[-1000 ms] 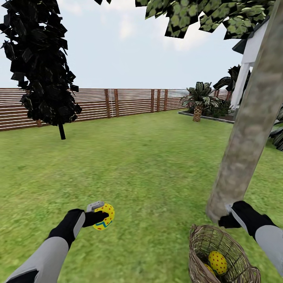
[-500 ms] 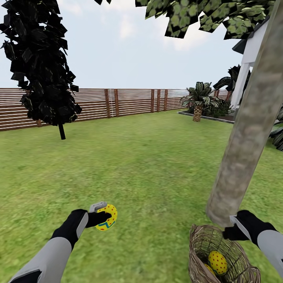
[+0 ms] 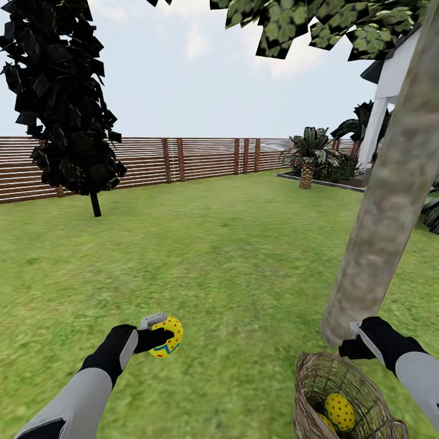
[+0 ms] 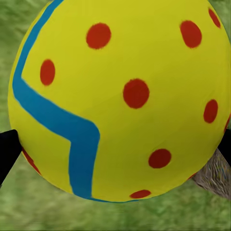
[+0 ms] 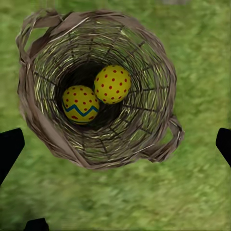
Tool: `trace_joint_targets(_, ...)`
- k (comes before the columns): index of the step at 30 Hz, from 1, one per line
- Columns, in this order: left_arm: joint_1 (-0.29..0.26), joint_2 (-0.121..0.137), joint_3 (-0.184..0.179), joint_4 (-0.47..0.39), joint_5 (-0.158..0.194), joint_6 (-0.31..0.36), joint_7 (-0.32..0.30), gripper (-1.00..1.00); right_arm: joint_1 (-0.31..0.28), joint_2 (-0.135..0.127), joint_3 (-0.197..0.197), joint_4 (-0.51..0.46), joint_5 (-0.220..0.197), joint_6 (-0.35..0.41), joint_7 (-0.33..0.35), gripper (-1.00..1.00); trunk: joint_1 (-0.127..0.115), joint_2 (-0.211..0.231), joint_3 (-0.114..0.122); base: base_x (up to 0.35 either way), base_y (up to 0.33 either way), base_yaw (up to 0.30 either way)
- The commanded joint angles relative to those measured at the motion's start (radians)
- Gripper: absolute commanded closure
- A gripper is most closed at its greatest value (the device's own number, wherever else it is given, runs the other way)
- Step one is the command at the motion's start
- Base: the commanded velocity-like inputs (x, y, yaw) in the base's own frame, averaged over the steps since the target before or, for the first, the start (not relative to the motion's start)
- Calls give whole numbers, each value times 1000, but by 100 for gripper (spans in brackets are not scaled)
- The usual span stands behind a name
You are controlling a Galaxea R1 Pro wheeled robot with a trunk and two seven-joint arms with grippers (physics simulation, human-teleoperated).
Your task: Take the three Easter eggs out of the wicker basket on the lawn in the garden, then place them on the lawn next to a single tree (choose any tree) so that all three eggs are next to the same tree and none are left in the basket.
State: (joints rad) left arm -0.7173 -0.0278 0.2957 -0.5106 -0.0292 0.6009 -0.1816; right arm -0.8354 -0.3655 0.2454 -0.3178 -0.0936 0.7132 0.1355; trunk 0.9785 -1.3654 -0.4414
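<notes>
A: Where are the eggs?
B: The left pincer (image 3: 157,337) is clenched on one egg (image 3: 167,336) above the lawn (image 3: 231,256). Two eggs (image 5: 96,94) lie in the basket (image 5: 154,130) beside the tree (image 3: 384,213).
A: The right pincer (image 5: 115,144)?
B: Spread wide, empty, above the basket.

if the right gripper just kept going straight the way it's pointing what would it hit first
Probably the wicker basket. The open right gripper looks down at it, aimed near the rim, so it may touch wicker first, or the two Easter eggs inside. Depth is unclear.
</notes>
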Motion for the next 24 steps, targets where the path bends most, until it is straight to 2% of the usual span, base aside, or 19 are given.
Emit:
trace_joint_targets(1,-1,-1,7,-2,-5,6,-5,100,-1,-1,8,-1,-9,5,0,-100,1,-1,-1,318,0,0)
trace_joint_targets(9,-1,-1,7,-2,-5,6,-5,100,-1,-2,8,4,-9,5,-1,-100,1,-1,-1,331,0,0)
trace_joint_targets(14,-1,-1,7,-2,-3,5,-6,100,-1,-1,9,7,-9,5,-2,-100,1,-1,-1,57,22,0)
trace_joint_targets(24,-1,-1,7,-2,-5,5,-6,100,-1,-1,9,8,-9,5,-2,-100,1,-1,-1,1,316,0)
